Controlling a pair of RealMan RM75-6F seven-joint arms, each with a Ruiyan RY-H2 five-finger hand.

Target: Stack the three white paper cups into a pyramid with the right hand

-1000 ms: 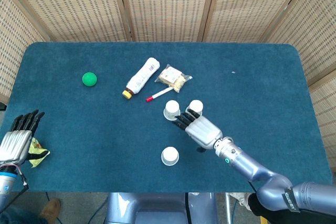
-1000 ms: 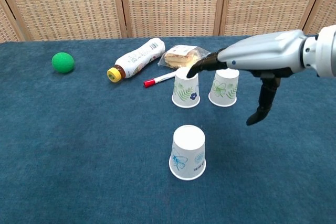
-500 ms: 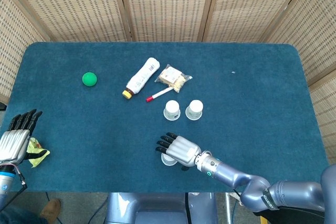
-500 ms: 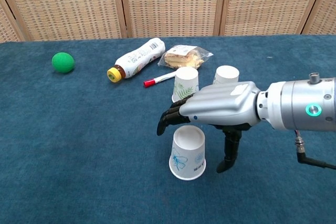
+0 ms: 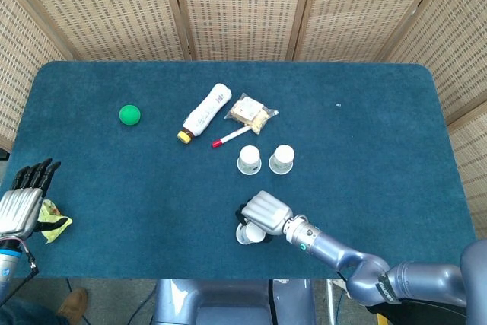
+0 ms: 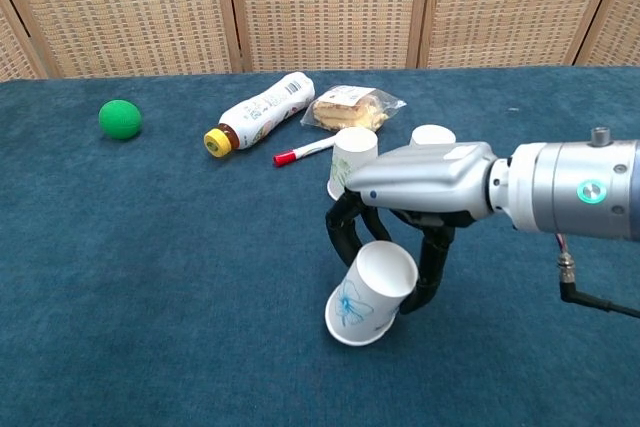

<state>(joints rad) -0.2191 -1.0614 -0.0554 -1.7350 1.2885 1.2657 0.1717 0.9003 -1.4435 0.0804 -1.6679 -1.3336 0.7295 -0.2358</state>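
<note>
Two white paper cups stand upside down side by side mid-table: the left cup [image 5: 249,160] [image 6: 354,151] and the right cup [image 5: 282,159] [image 6: 432,135]. The third cup [image 6: 368,290] [image 5: 249,234] lies nearer the front edge, tilted, its base leaning to the right. My right hand [image 6: 420,185] [image 5: 266,211] grips it from above, fingers curled round its left side and thumb on its right. The cup's lower rim looks close to the cloth. My left hand [image 5: 23,202] hangs off the table's left front corner with fingers straight, holding nothing.
Behind the cups lie a red-capped marker [image 5: 230,136] [image 6: 305,152], a snack packet [image 5: 252,113] [image 6: 350,105] and a yellow-capped bottle [image 5: 205,112] [image 6: 262,110]. A green ball [image 5: 130,115] [image 6: 120,118] sits far left. A yellow-green cloth [image 5: 53,218] lies beside my left hand.
My right hand came from the two back cups toward the front cup, then curled its fingers round that cup and tipped it. The left hand barely moved.
</note>
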